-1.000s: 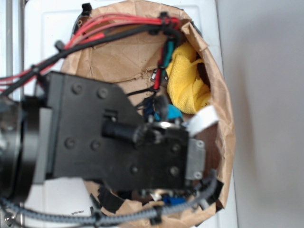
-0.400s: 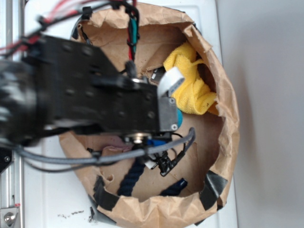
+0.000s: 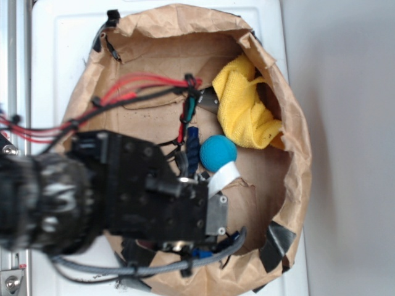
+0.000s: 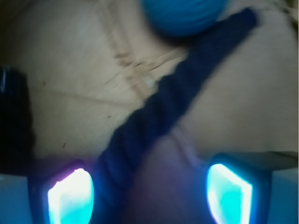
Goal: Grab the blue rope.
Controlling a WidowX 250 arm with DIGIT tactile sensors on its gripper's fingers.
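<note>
One second on, the arm has swung back over the bag's [image 3: 290, 154] near side; the claw [image 4: 149, 191], spread wide, now straddles the blue rope [image 4: 163, 105] beside the ball [image 4: 184, 14], ready to close.

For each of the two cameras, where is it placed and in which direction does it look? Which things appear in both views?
Exterior: placed overhead, looking straight down into the paper bag; it shows the black arm, its cables and the yellow cloth.
Wrist: placed on the arm just behind the gripper, looking past two glowing fingertips at the bag floor.
Shared: the blue rope and the teal ball.
</note>
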